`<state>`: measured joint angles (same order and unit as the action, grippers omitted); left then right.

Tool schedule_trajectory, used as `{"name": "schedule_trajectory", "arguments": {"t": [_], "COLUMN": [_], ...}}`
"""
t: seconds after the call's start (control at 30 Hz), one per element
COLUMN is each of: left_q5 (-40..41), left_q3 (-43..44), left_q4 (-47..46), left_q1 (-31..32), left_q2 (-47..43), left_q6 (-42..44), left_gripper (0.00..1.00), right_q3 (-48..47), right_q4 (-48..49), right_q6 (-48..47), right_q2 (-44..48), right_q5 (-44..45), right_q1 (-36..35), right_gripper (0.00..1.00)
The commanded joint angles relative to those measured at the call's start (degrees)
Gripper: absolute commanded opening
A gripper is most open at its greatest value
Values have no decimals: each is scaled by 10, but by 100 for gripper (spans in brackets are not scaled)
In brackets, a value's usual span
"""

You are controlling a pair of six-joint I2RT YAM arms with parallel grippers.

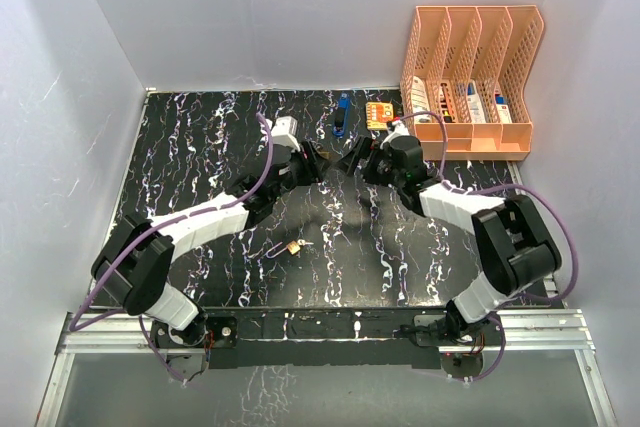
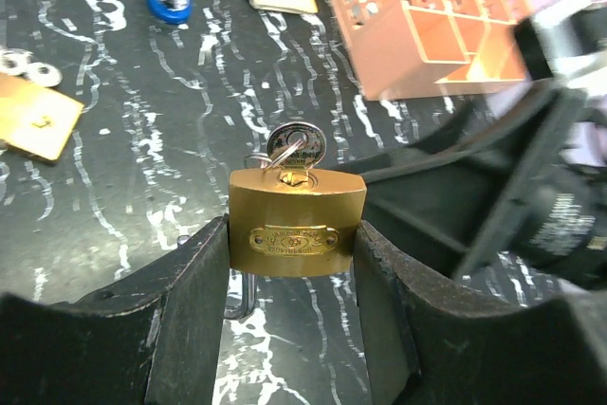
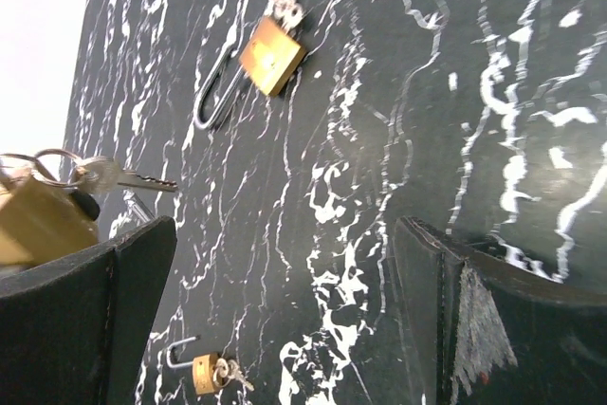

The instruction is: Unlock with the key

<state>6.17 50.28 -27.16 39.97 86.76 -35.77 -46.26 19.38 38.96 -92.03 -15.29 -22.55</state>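
Left end effector [image 2: 292,248]: clenched on the brass padlock [image 2: 297,220], body pinched between both fingers, key [image 2: 296,146] seated in its keyway. Right end effector [image 3: 285,263]: released, fingers spread, just beside the held padlock. Black marbled surface [image 1: 350,237]: long-shackled padlock [image 3: 271,56] and small padlock [image 3: 206,372], lying loose, well apart.

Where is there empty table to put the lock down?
Bare: the back left corner, by the wall; and the front middle, between the small padlock and right arm. Crowded: back right, by the rack, notepad and blue item.
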Motion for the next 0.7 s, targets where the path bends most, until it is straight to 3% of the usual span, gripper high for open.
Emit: {"name": "schedule_trajectory", "arguments": {"t": [0.0,0.37,0.67], "left_q5": [46,43,-3], "left_q3": [36,95,106], "left_q4": [34,219,269], "left_q1": [-16,-39,-39], "left_q2": [-23,29,80], "left_q6": [37,140,234], "left_gripper": [0,0,0], "right_q3": [8,23,29], "right_q4": [-35,-79,-69], "right_q6": [-44,-114,-102], "right_q2": [68,153,158], "right_q5": [86,136,121], "right_q1": [8,8,8], "right_gripper": [98,98,98]}}
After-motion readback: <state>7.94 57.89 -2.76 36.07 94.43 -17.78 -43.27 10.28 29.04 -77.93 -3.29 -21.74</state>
